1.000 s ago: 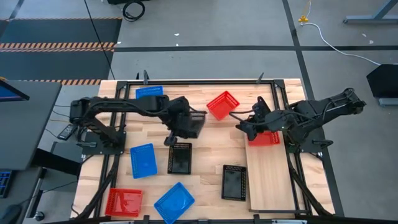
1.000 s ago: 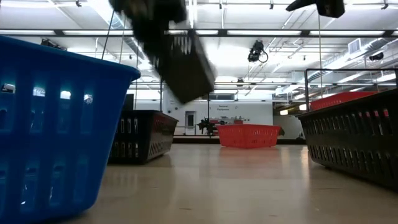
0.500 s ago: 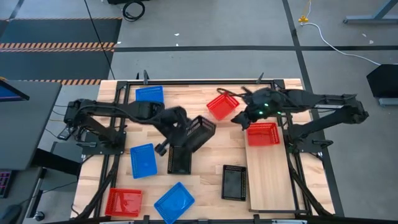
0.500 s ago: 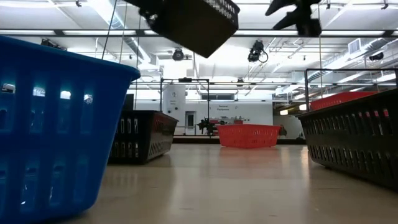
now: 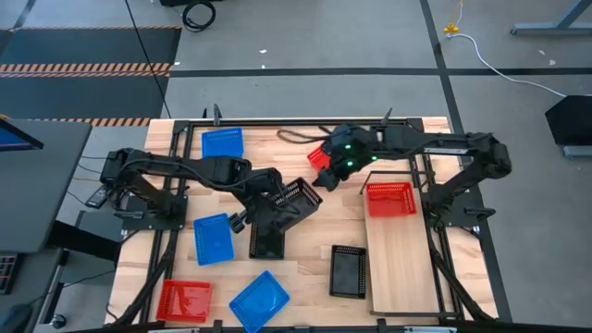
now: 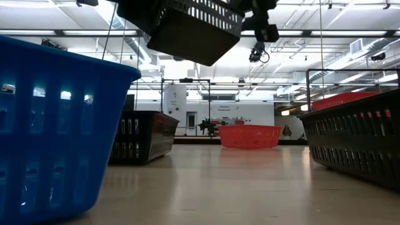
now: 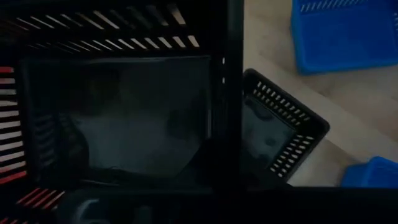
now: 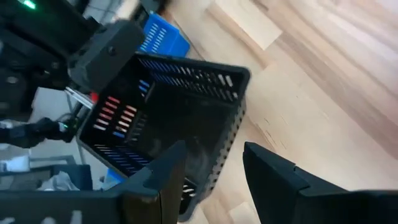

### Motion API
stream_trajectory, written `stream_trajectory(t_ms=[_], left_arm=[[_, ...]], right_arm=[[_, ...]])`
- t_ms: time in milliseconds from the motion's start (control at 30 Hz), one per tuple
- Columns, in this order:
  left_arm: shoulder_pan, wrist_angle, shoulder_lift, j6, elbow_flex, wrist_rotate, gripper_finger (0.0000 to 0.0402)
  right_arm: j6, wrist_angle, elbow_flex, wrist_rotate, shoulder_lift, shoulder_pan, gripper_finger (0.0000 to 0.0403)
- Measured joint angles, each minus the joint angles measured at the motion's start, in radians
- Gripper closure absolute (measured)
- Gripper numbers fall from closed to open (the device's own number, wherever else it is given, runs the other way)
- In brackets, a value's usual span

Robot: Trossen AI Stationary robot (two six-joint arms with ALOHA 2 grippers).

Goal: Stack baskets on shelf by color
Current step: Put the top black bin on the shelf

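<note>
My left gripper [image 5: 270, 192] is over the table's middle, shut on a black basket [image 5: 296, 201] that hangs tilted in the air, high in the low view [image 6: 187, 25]. My right gripper [image 5: 329, 172] is open [image 8: 211, 171], hovering beside a red basket [image 5: 318, 157] near the far edge, its camera facing the held basket [image 8: 180, 118]. Another red basket [image 5: 390, 199] sits on the pale shelf board [image 5: 402, 268]. Two black baskets [image 5: 266, 236] [image 5: 349, 271], three blue [image 5: 222, 141] [image 5: 212, 238] [image 5: 259, 301] and two red [image 5: 183, 298] rest flat on the table. My left gripper holds the black basket by its left end wall [image 5: 280, 196], coming from the table's left. The basket is lifted clear and tilted, open side turned up and toward the far right. The wrist view is filled by the dark basket, so the fingers themselves stay hidden.
Black wire frame rails [image 5: 418, 148] run beside the shelf. In the low view a blue basket [image 6: 56, 125] stands close on the left and a black one [image 6: 356, 144] on the right. Bare tabletop [image 5: 314, 231] lies between the baskets in the middle.
My left gripper has raised the black basket and carried it a little toward the near edge; the basket has swung from hanging steeply to nearly level. My right arm has reached from the shelf's red basket toward the far left, to the other red basket.
</note>
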Motion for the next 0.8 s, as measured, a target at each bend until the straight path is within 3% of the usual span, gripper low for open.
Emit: stream_trajectory(t_ms=[567, 700, 800], left_arm=[[-0.001, -0.002, -0.001, 0.024, 0.000, -0.017, 0.0398], [-0.001, 0.009, -0.001, 0.023, 0.000, -0.029, 0.0397], [-0.003, 0.014, -0.001, 0.024, 0.000, -0.032, 0.0397]], right_arm=[[-0.061, -0.023, 0.067, -0.060, 0.185, 0.033, 0.0222], [-0.061, -0.051, 0.066, -0.025, 0.195, 0.042, 0.0256], [-0.056, -0.070, 0.066, 0.011, 0.190, 0.043, 0.0314]])
